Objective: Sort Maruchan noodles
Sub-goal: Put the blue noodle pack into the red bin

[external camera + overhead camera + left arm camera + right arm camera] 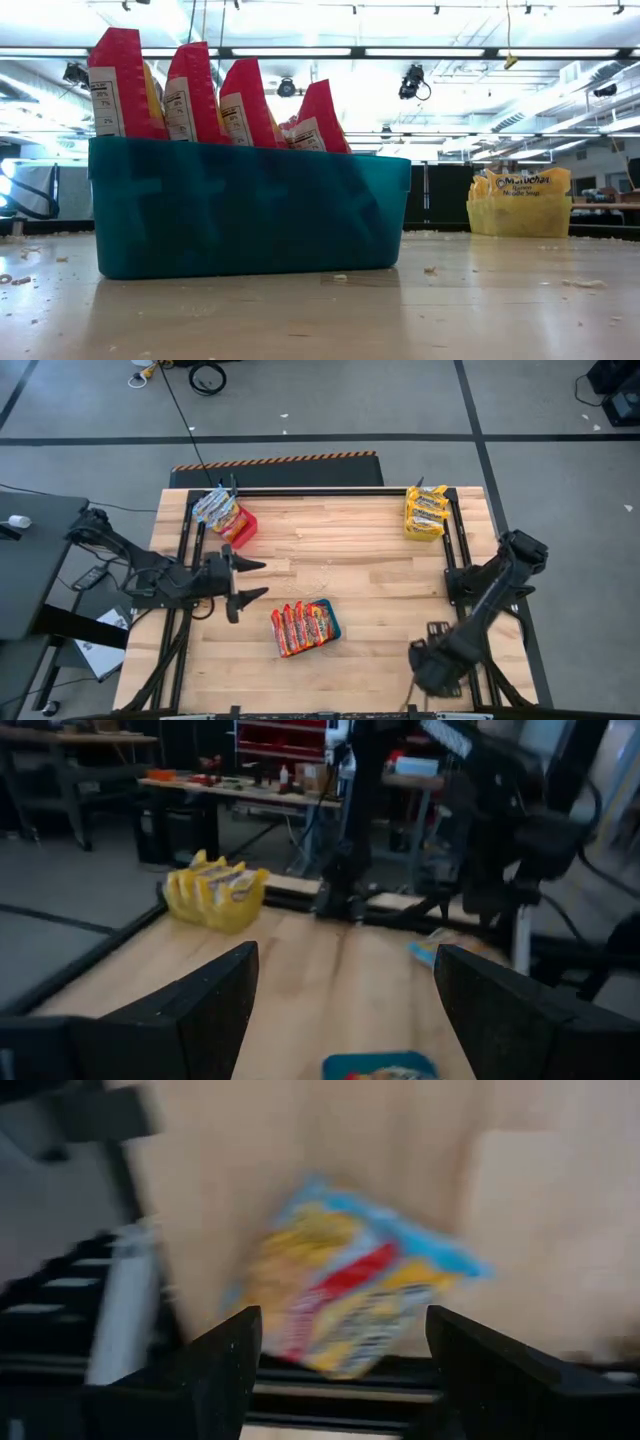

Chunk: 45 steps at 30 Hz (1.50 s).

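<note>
Red-orange Maruchan noodle packets [300,628] stand on edge in the teal tray [333,622] at mid table. More packets fill the red bin [243,528] at the far left and the yellow bin [424,528] at the far right. A blue-trimmed yellow packet [350,1290] lies flat on the wood beside a black rail. My right gripper [342,1315] hangs open over that packet at the near right corner [430,660], pointing down. The packet is hidden in the high view. My left gripper [262,579] is open and level, left of the tray, with nothing between its fingers.
Black frame rails [455,540] run along the table's left, right and far edges. Crumbs dot the wood around the tray [250,210]. Bare wood lies between the tray and the two bins. My right arm [500,830] stands across the table in the left wrist view.
</note>
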Available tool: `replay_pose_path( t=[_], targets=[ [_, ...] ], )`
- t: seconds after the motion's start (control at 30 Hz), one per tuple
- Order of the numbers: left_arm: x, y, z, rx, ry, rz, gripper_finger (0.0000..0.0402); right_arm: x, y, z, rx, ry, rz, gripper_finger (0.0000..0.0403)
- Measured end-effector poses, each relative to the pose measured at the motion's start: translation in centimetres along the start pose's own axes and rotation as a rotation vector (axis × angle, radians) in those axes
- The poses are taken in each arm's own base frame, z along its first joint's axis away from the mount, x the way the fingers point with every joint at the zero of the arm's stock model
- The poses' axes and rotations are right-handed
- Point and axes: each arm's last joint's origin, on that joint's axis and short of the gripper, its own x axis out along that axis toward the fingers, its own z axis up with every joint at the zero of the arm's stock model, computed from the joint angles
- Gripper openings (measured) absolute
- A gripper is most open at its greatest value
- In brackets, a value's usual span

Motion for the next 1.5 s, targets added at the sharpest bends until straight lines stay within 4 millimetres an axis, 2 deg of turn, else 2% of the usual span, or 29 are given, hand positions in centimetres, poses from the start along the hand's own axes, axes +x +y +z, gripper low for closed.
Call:
replay_pose_path(
  t=[0.2,0.3,0.4,0.5,0.6,0.8,1.0,1.1,1.17,1.27,1.37,1.5],
  targets=[
    [-0.2,0.0,0.2,-0.253,-0.006,0.018,0.0306,0.9,3.2,-2.2,0.077,-0.006,0.137,0.0286],
    [-0.2,0.2,-0.1,-0.311,0.001,0.077,0.0306,2.2,3.6,-2.8,0.199,0.037,0.167,0.0286],
    [-0.2,0.5,-0.6,-0.317,0.015,0.144,0.0306,4.4,3.4,-3.2,0.335,0.112,0.204,0.0286],
    [-0.2,0.6,-0.7,-0.359,0.006,0.174,0.0306,7.0,2.4,-3.5,0.450,0.214,0.222,0.0286],
    [-0.3,0.5,-0.7,-0.385,0.017,0.144,0.0306,8.6,0.2,-2.8,0.590,0.253,0.163,0.0282],
    [-0.2,0.4,-0.7,-0.388,0.042,0.097,0.0306,8.7,-5.0,1.0,0.604,0.190,0.139,0.0271],
    [0.4,1.0,-0.5,-0.404,0.045,0.091,0.0306,6.3,-12.7,5.9,0.602,-0.026,-0.011,0.0270],
    [0.7,1.1,-0.3,-0.433,0.052,0.038,0.0306,4.2,-17.0,9.2,0.551,-0.272,-0.165,0.0270],
    [0.7,1.1,-0.2,-0.439,0.052,0.024,0.0306,2.9,-19.9,10.9,0.520,-0.360,-0.253,0.0270],
    [0.9,1.5,-0.4,-0.424,0.066,0.041,0.0306,-0.1,-23.5,13.7,0.443,-0.597,-0.295,0.0270],
    [1.0,2.8,-0.4,-0.456,0.109,0.077,0.0306,-3.3,-25.7,15.2,0.370,-0.743,-0.337,0.0270],
    [1.3,5.0,0.0,-0.454,0.268,0.150,0.0306,-8.4,-26.4,15.6,0.332,-0.803,-0.432,0.0270]
  ],
)
